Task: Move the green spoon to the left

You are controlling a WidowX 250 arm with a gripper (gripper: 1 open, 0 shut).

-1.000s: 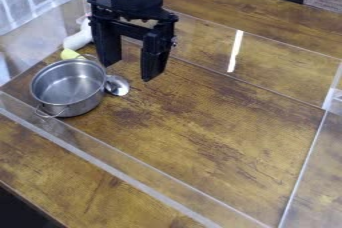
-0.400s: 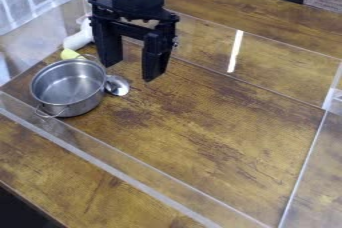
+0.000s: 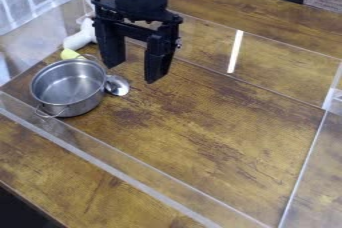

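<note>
The green spoon (image 3: 70,53) shows its yellow-green end just behind the far left rim of the round steel pot (image 3: 70,85). A small shiny rounded piece (image 3: 118,87) lies on the table at the pot's right side; I cannot tell whether it belongs to the spoon. My black gripper (image 3: 136,70) hangs above the table right of the pot, its two long fingers (image 3: 156,60) spread apart and pointing down. It is open, with nothing between the fingers and touching nothing.
Low clear plastic walls (image 3: 134,177) box in the wooden tabletop (image 3: 214,112). A white object (image 3: 80,36) lies behind the spoon near the back left. A white railing (image 3: 34,2) stands at the far left.
The gripper has drifted very slightly to the right and stays open. The pot and spoon have not moved.
</note>
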